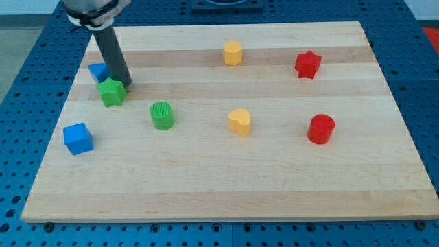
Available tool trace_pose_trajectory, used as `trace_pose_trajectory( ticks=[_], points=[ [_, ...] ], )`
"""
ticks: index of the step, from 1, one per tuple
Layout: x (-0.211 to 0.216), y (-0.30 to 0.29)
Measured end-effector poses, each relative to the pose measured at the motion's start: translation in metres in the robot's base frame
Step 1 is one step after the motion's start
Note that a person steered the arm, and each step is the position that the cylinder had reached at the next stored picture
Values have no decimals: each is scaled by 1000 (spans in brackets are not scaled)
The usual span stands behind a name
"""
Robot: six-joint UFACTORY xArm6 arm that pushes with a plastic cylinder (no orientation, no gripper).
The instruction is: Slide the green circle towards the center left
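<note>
The green circle (162, 115), a ribbed green cylinder, stands on the wooden board (226, 192) left of the middle. My tip (125, 85) is at the view's upper left, touching or just beside the right side of a green star block (112, 91). The tip is above and to the left of the green circle, about a block's width away from it. A blue block (99, 71) sits behind the rod, partly hidden by it.
A blue cube (77, 138) lies near the board's left edge. A yellow heart (239, 121) and a red cylinder (320, 129) lie to the circle's right. A yellow hexagon block (232, 52) and a red star (308, 64) sit near the top.
</note>
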State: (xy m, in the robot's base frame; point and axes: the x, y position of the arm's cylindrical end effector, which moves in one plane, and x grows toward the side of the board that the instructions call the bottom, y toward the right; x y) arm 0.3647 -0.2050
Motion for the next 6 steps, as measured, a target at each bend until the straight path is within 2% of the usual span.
trace_pose_trajectory(
  ticks=[1, 3, 5, 6],
  points=[
    [0, 29],
    [16, 133],
    [83, 133],
    [87, 115]
  ],
)
